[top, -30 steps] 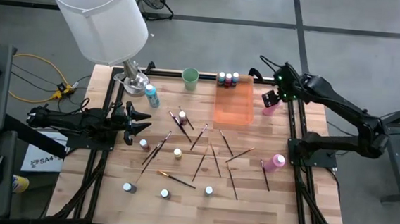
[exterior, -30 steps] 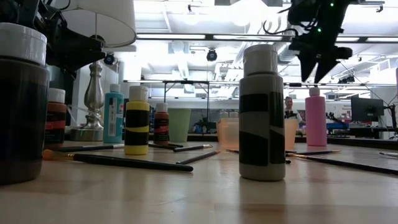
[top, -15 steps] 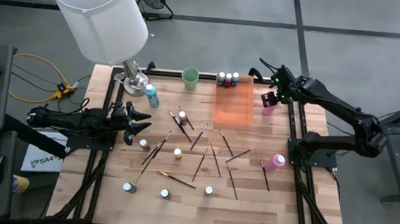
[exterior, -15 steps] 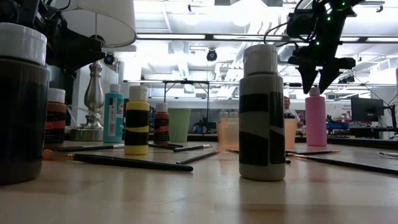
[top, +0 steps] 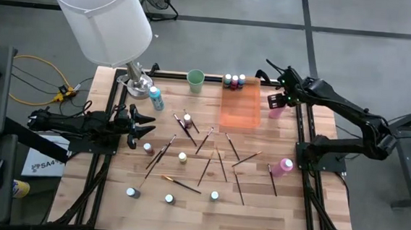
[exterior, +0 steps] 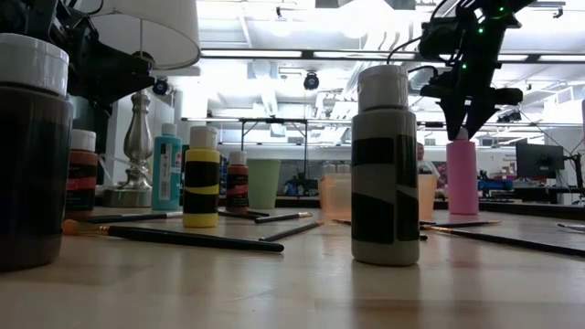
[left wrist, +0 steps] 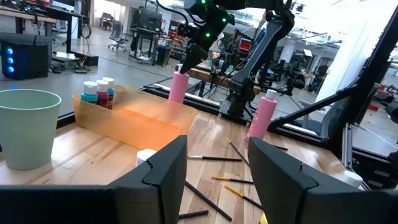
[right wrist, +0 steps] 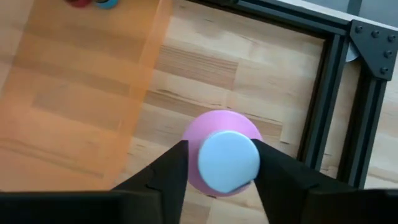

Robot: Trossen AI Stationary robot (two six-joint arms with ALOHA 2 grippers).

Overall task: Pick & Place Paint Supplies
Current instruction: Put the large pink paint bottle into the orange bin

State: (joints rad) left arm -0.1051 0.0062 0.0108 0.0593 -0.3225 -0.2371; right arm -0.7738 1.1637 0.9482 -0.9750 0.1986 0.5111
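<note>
Fingers of the right gripper [right wrist: 224, 163] stand spread on either side of the pale cap of a tall pink bottle [right wrist: 222, 149], which stands upright at the table's far right edge, just beside the orange tray [top: 240, 107]. I cannot tell from the wrist view whether the pads touch the cap yet; I judge them apart and holding nothing.

Largest risk: the bottle is tall and narrow, so an off-centre close could tip it toward the table's frame rail [right wrist: 316, 124] or against the tray wall. Next: a grip on the smooth cap alone may slip on lifting. Lesser: the second tall pink bottle [top: 285, 165] and loose paintbrushes [top: 239, 159] lie nearby.

Left gripper [top: 141, 124] waits open and empty at the table's left edge.
</note>
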